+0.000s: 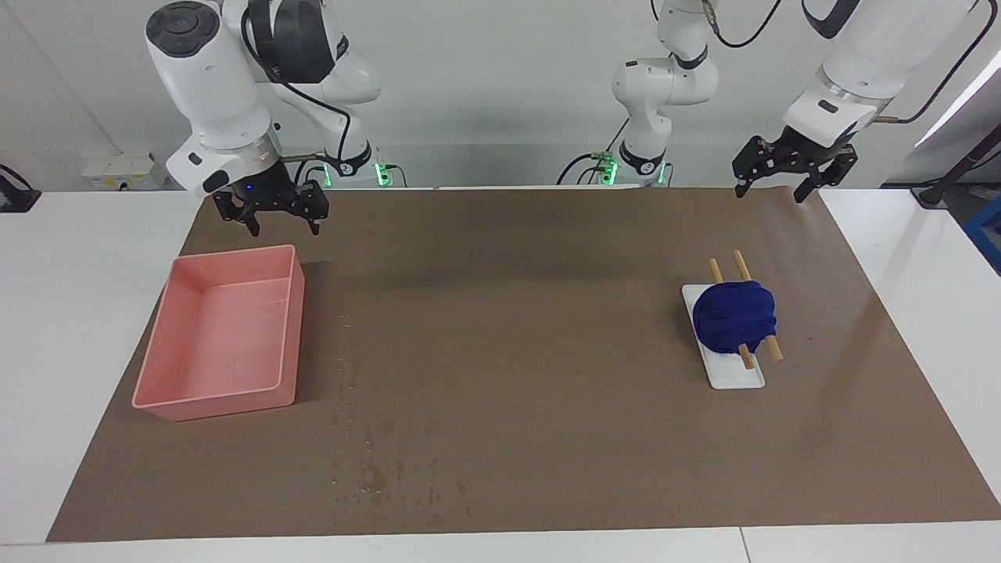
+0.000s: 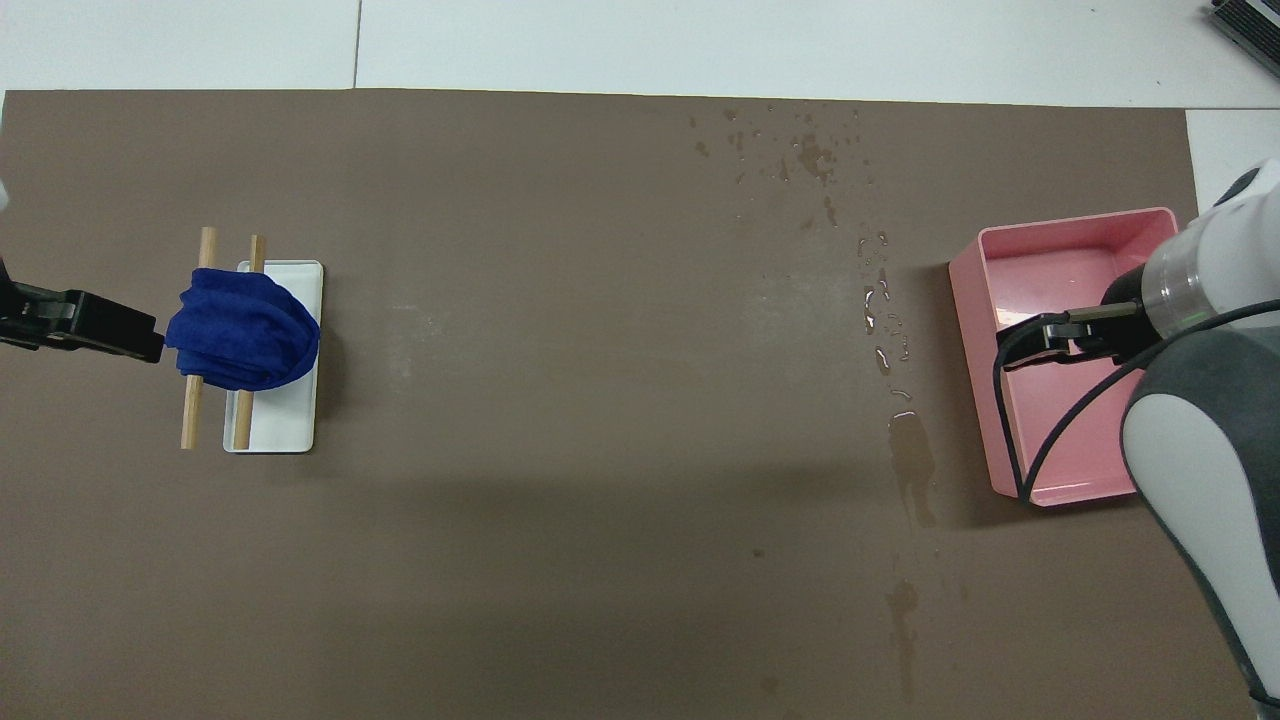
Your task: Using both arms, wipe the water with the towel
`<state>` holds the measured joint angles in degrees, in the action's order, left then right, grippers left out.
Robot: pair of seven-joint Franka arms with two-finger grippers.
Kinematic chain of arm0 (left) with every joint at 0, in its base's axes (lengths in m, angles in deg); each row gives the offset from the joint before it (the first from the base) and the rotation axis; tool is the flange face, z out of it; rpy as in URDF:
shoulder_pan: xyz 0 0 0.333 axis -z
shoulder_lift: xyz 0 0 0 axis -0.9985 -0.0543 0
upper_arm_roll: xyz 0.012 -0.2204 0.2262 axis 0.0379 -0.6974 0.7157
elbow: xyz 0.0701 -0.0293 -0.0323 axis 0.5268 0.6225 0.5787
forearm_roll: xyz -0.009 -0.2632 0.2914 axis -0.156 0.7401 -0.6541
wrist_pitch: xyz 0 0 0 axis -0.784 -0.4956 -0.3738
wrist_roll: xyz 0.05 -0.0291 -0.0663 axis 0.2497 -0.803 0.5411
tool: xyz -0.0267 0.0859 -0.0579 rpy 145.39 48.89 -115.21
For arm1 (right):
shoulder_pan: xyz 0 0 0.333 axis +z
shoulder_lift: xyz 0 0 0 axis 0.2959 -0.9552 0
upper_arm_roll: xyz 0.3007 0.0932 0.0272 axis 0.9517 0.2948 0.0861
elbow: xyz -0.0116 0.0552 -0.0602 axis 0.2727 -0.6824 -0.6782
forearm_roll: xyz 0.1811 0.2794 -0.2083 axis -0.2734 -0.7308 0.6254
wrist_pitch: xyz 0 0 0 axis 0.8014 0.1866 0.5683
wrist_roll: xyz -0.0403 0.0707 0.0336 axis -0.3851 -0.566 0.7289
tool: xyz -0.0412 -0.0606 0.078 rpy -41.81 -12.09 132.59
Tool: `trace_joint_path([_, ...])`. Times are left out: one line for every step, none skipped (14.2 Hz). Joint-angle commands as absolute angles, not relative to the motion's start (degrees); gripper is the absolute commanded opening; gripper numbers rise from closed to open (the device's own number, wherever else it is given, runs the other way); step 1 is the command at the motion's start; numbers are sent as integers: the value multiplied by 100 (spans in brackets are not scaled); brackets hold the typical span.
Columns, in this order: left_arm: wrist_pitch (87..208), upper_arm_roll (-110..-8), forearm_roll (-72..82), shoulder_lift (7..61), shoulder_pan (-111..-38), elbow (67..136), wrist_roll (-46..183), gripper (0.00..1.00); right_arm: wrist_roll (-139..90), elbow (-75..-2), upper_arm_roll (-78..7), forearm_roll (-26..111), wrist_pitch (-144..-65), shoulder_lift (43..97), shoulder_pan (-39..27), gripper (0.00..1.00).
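Your right gripper (image 1: pixel 272 209) hangs wide open, empty, over the pink plastic bin's (image 1: pixel 160 348) robot-side rim. Water droplets (image 1: pixel 367 469) dot the brown mat (image 1: pixel 532 313) beside it. Your crumpled blue towel (image 1: pixel 735 317) rests on two wooden sticks (image 1: pixel 757 313) across a white tray (image 1: pixel 727 375). Your left gripper (image 1: pixel 791 168) hangs open.

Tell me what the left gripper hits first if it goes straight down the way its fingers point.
Probably the bare brown mat near its robot-side edge. The left gripper hangs open, pointing downward, closer to the robots than the blue towel. Depth is unclear.

Bunched blue towel (image 1: pixel 735 316) on two sticks; water (image 1: pixel 367 469) droplets well apart.
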<state>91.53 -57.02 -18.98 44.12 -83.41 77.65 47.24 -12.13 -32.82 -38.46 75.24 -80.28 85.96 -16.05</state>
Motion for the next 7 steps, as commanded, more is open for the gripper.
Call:
trace_joint_path([9186,-5683,-2003,4439,-8284,7803,4809,100,-1160,-3400,-3842,7544,-8081,8708,-1624,100])
trace_joint_path([9212,-5683,-2004,4439,-8302,7811,4801,100,-1160,-3400,-3842,7544,-8081,8708,-1624,100])
trace_joint_path([9308,-5683,-1995,4439,-8354,7812,4792,100,-1160,-3400,-3842,7544,-8081,8708,-1624,100])
trace_joint_path([9449,-5657,-1995,4465,-8363,7925,4783,100,-1160,-3400,-3842,7544,-8081,8708,-1624,100])
trace_joint_path([9746,-5648,-2003,4561,-8363,8135,4809,100,-1160,-3400,-3842,7544,-8081,8708,-1624,100])
trace_joint_path([10175,-5639,-2021,4658,-8363,8459,4827,100,-1160,-3400,-3842,7544,-8081,8708,-1624,100])
trace_joint_path([10623,-5631,-2082,4737,-8398,8740,4827,100,-1160,-3400,-3842,7544,-8081,8708,-1624,100])
